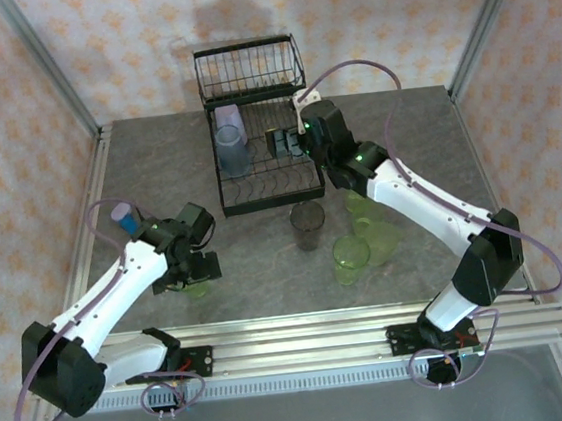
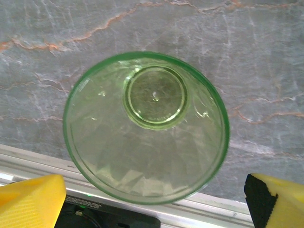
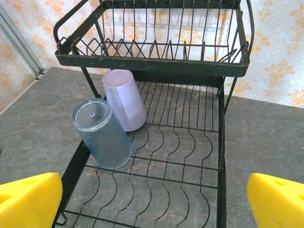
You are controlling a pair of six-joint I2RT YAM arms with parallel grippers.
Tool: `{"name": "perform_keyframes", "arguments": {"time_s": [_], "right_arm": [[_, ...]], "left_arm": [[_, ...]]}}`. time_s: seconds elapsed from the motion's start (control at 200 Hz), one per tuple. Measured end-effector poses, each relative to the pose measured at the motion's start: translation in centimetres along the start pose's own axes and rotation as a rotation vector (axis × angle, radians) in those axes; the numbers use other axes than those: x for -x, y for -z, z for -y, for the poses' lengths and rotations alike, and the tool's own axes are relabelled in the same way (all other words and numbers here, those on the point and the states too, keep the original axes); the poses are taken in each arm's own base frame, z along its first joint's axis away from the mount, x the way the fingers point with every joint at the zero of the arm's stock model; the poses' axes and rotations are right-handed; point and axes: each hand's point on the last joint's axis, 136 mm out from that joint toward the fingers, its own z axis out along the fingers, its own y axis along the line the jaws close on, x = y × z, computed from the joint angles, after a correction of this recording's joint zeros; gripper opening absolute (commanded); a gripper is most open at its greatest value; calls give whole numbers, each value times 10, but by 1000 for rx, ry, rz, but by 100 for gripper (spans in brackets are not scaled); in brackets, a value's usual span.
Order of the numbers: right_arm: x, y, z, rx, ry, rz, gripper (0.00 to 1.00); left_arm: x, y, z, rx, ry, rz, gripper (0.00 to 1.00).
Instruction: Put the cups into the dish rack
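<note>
Plainly, the dish rack (image 1: 269, 190) at the far side of the table (image 1: 155, 163) holds two upturned cups, lavender (image 3: 124, 99) and light blue (image 3: 102, 134). Both grippers are wide open and empty. The right gripper (image 3: 152, 204) faces the rack, and the left gripper (image 2: 154, 202) hovers over a green cup (image 2: 147, 128) near the table's front edge. It is upright. Its smooth, tapered, translucent wall could slip from closing fingers and topple.

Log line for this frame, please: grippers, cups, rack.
left gripper open over green cup | right gripper open above dish rack | lavender cup, blue cup racked upside down | grey cup on table
</note>
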Motion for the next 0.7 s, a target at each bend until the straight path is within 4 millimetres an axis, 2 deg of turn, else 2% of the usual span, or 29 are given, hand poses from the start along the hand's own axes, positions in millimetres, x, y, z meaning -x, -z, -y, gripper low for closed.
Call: {"name": "perform_keyframes", "arguments": {"time_s": [0.315,0.701], "right_arm": [[1,-1,4,-5,-16,1,99],[0,-1,6,-9,-19,-2,99]], "left_arm": [[6,-1,-8,36,8,27,100],[17,-30,1,32,7,-2,100]]}}
